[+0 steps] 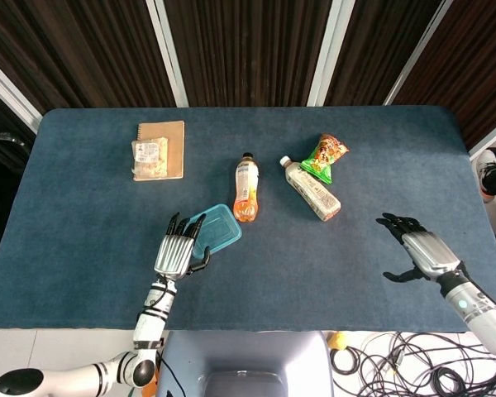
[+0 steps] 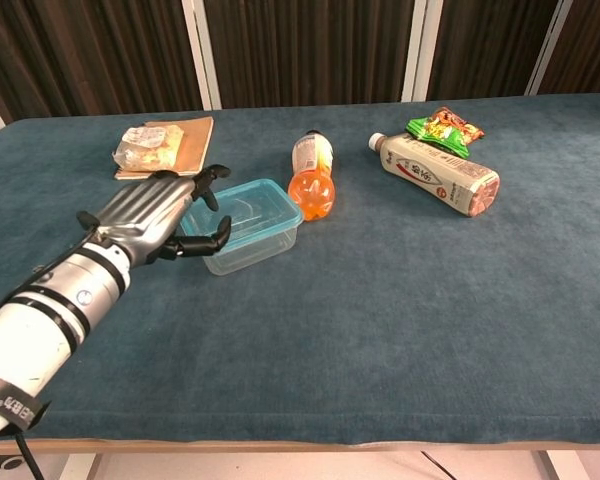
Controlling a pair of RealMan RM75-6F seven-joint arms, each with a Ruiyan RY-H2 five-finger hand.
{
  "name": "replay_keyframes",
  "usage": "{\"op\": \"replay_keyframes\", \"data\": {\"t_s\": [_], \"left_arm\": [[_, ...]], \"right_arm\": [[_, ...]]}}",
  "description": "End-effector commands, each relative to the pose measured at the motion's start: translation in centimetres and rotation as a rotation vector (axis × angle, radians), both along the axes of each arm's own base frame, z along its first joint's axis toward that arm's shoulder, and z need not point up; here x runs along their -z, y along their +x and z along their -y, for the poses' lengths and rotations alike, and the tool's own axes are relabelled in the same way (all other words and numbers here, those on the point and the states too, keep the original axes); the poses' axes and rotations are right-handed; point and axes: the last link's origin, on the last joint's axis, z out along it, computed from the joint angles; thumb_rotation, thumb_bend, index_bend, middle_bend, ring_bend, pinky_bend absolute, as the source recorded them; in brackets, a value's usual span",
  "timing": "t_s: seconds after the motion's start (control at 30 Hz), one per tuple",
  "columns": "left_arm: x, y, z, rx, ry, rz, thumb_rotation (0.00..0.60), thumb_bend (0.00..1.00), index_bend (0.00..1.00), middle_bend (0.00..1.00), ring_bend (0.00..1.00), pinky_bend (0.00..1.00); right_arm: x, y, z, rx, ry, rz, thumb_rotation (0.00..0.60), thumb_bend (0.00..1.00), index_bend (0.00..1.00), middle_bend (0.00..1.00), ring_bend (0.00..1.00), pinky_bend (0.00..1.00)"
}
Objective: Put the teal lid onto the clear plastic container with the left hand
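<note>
A clear plastic container (image 1: 218, 231) (image 2: 250, 222) with a teal lid (image 2: 242, 206) lying on its rim stands left of the table's middle. My left hand (image 1: 178, 247) (image 2: 156, 218) is at its near-left side, fingers stretched out over the lid's left edge. The thumb curls toward the container's front wall, and I cannot tell whether it touches. Nothing is gripped in that hand. My right hand (image 1: 417, 248) hovers with its fingers spread near the table's right front, holding nothing. It shows fully only in the head view.
An orange drink bottle (image 1: 246, 189) (image 2: 313, 176) lies right behind the container, nearly touching it. A milk-tea bottle (image 1: 312, 189) (image 2: 440, 173) and a green snack bag (image 1: 325, 156) (image 2: 445, 127) lie further right. At the back left, a wrapped snack lies on a brown notebook (image 1: 159, 150) (image 2: 163, 145).
</note>
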Motion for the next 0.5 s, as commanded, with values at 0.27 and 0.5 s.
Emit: {"op": "replay_keyframes", "data": {"t_s": [0.27,0.5], "left_arm": [[-7.5,-0.1,3.1,0.130,0.132,0.075,0.178,0.39,0.00,0.10,0.07,0.00],[-15.3,-8.1,10.6,0.041,0.057,-0.016,0.286,0.38,0.00,0.03,0.05,0.00]], "right_arm": [[-1.2,0.0,-1.5,-0.059,-0.082,-0.017,0.600,0.13,0.00,0.00,0.00,0.00],[-2.8,-2.5,-6.7,-0.072,-0.226,-0.126,0.600,0.13,0.00,0.00,0.00,0.00]]}}
